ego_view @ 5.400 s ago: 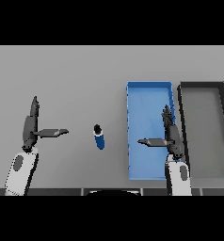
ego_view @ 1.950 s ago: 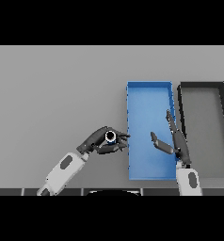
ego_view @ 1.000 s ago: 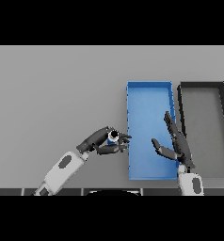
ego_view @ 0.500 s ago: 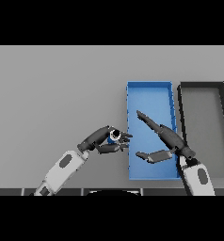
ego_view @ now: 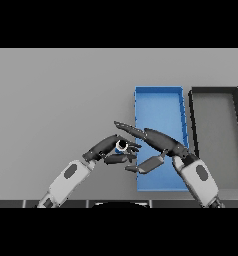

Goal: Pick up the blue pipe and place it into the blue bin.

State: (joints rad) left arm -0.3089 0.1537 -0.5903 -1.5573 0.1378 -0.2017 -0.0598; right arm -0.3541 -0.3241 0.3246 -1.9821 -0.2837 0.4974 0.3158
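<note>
Left hand (ego_view: 107, 150), fingers curled around the blue pipe (ego_view: 121, 145), holds it above the grey table (ego_view: 56, 100) just left of the blue bin (ego_view: 158, 102), barely moved from a moment ago. Right hand (ego_view: 158, 141), fingers straight and relaxed, has swung leftward over the bin's left edge to meet it, likely for a handover. Black bin (ego_view: 216, 92) sits rightmost.

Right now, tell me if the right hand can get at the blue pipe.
Probably yes. The right hand stretches open fingers over the blue bin's left wall toward the blue pipe, with nothing between them. But the left hand is curled round the pipe, leaving little of it free to grasp.
</note>
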